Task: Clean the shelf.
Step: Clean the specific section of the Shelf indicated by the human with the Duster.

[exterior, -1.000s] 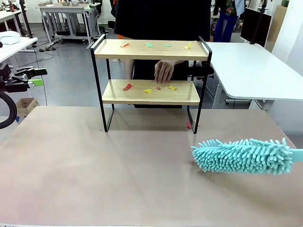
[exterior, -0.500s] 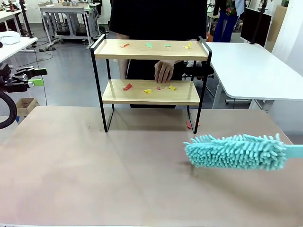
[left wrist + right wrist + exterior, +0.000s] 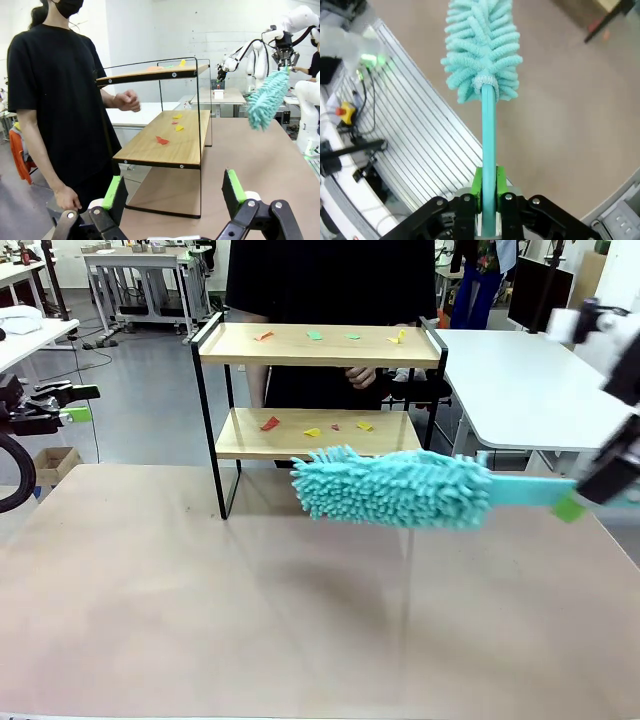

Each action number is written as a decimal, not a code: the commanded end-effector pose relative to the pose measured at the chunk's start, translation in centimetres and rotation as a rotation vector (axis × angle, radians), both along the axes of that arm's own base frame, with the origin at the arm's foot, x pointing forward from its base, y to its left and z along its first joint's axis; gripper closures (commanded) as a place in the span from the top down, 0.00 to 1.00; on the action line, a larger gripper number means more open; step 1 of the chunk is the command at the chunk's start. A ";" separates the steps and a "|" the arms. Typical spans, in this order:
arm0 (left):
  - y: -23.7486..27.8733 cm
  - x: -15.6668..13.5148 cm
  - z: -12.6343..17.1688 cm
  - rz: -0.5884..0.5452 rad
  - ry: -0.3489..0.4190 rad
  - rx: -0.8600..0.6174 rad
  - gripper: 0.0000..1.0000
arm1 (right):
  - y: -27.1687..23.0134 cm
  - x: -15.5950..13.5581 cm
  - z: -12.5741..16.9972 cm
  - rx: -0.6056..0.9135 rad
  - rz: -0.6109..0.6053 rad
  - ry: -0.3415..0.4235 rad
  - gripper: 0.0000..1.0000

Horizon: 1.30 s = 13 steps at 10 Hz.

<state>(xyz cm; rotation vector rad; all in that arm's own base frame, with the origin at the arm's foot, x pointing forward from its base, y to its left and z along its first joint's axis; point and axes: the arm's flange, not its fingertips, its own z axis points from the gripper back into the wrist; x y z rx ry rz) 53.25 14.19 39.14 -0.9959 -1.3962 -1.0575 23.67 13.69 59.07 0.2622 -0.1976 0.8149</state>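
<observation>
The shelf (image 3: pixel 250 442) stands at the table's far side, with coloured paper scraps (image 3: pixel 270 423) on both wooden boards. A teal fluffy duster (image 3: pixel 395 487) hangs level in the air just in front of the lower board's right half. My right gripper (image 3: pixel 580 495) is shut on its handle at the right edge. From the wrist, the right gripper (image 3: pixel 488 187) clamps the teal handle and the duster head (image 3: pixel 482 45) points away. My left gripper (image 3: pixel 78 403) waits open at the far left. The left gripper (image 3: pixel 172 195) faces the shelf (image 3: pixel 170 140) end-on, and the duster (image 3: pixel 265 100) shows beyond.
A person in black stands behind the shelf, one hand (image 3: pixel 362 375) between the two boards. The brown table (image 3: pixel 200 620) stretches bare toward me. A white table (image 3: pixel 540 390) stands at the back right.
My right arm has lifted the duster higher and swung it left and up to the shelf's lower board. The person's hand has drawn back from that board.
</observation>
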 end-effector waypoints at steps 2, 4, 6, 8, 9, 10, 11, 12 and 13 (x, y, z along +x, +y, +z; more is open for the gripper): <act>0.0 -0.1 0.2 -0.003 -0.012 0.005 1.00 | 5.5 2.9 -0.7 0.110 -0.113 -0.028 0.13; 0.0 -0.1 0.2 -0.003 -0.012 0.005 1.00 | 8.4 4.4 -0.9 0.176 -0.184 -0.050 0.13; 0.0 -0.1 0.2 -0.003 -0.012 0.005 1.00 | 9.8 5.1 -0.9 0.197 -0.223 0.002 0.13; 0.0 -0.1 0.2 -0.003 -0.012 0.005 1.00 | 7.7 4.4 -1.3 0.145 -0.160 -0.036 0.13; 0.0 -0.1 0.2 -0.003 -0.012 0.005 1.00 | 7.7 4.4 -1.3 0.145 -0.160 -0.036 0.13; 0.0 -0.1 0.2 -0.003 -0.012 0.005 1.00 | 7.7 4.4 -1.3 0.145 -0.160 -0.036 0.13; 0.0 -0.1 0.2 -0.003 -0.012 0.005 1.00 | 7.7 4.4 -1.3 0.145 -0.160 -0.036 0.13; 0.0 -0.1 0.2 -0.003 -0.012 0.005 1.00 | 8.3 4.7 -1.2 0.148 -0.178 -0.024 0.13; 0.0 -0.1 0.2 -0.003 -0.012 0.005 1.00 | 10.4 6.1 -1.0 0.141 -0.198 -0.038 0.13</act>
